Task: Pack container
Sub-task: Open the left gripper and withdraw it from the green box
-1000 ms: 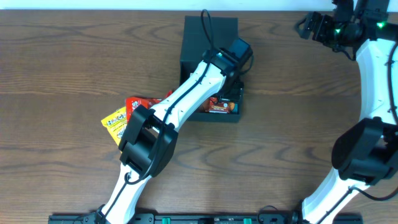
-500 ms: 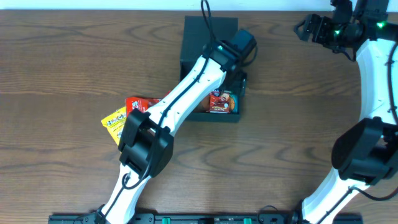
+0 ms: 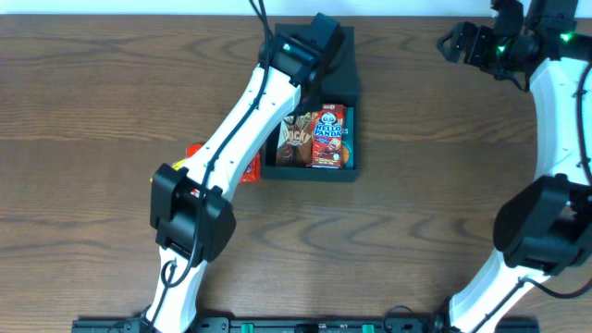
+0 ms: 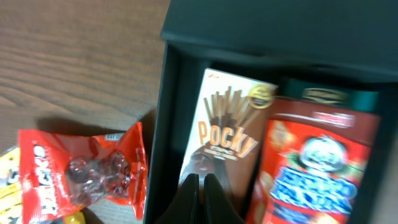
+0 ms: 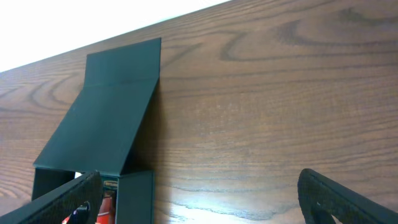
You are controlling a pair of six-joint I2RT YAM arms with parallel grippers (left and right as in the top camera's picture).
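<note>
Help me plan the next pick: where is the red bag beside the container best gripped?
Probably from straight above, pinching the red bag across its puffy middle: it lies flat, soft and crinkled, one end close to the container wall.

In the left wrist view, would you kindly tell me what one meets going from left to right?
Red crinkly plastic snack packet → left wall of the dark teal-green rigid container → white Pocky carton → red Hello Panda carton.

The brown box (image 4: 227, 134) reads "Pocky"; the red pack (image 3: 327, 136) beside it reads "Hello Panda".
</note>
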